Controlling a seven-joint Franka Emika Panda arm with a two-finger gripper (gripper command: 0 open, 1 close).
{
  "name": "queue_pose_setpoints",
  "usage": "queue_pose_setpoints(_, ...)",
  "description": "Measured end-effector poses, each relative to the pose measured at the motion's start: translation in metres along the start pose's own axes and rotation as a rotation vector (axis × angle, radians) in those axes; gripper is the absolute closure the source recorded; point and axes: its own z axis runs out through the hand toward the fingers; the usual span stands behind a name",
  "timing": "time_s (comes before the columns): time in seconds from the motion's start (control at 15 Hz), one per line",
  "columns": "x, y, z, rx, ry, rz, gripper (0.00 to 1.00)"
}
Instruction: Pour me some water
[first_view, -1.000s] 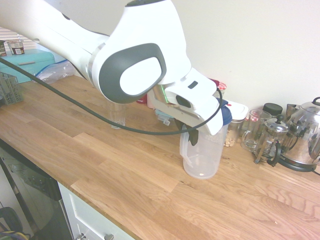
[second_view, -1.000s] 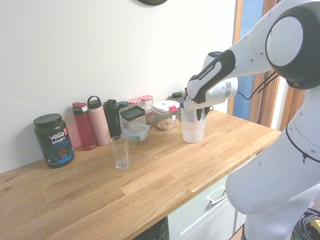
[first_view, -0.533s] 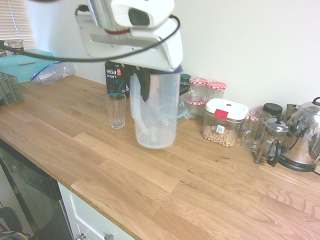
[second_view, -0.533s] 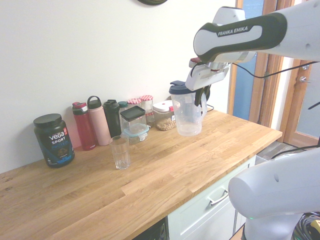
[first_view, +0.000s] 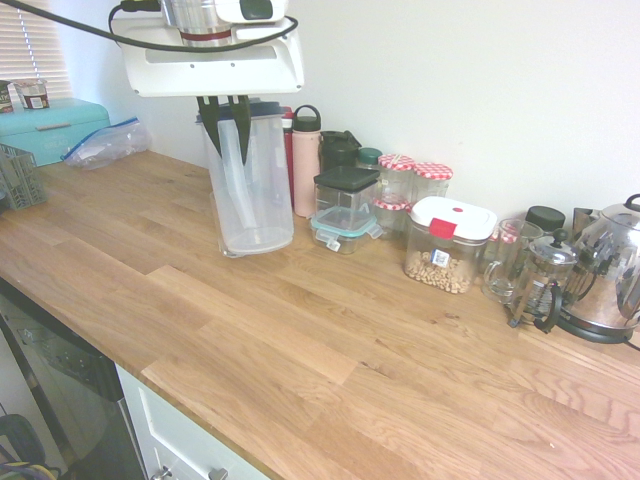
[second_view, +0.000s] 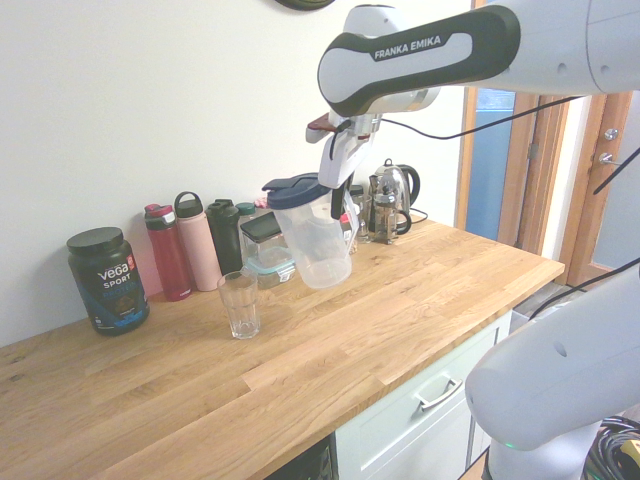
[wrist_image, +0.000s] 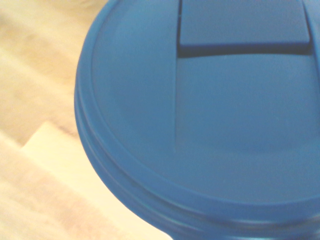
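Observation:
A clear plastic pitcher with a blue lid hangs above the counter, tipped slightly toward the glass. My gripper is shut on its handle from above. The empty drinking glass stands upright on the wooden counter, below and to the left of the pitcher's spout in the second exterior view. Seen from the first exterior view, the pitcher hangs under my gripper and hides the glass. In the wrist view the blue lid fills the picture. I cannot make out a water level inside the pitcher.
Along the wall stand a black protein tub, a red bottle, a pink bottle and a dark bottle. Storage containers, a nut box, a French press and a kettle line the back.
The pitcher has been lifted off the counter near the nut box and carried along the wall toward the glass. It now hangs higher and slightly tipped.

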Motion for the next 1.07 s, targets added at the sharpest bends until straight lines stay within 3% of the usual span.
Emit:
queue_pose_setpoints(0.2, 0.012, -0.030, 0.023, -0.061, -0.054, -0.163, 1.00)
queue_pose_setpoints(0.53, 0.045, -0.059, 0.062, -0.241, -0.137, -0.397, 1.00)
queue_pose_setpoints(1.07, 0.077, -0.086, 0.085, -0.441, -0.210, -0.549, 1.00)
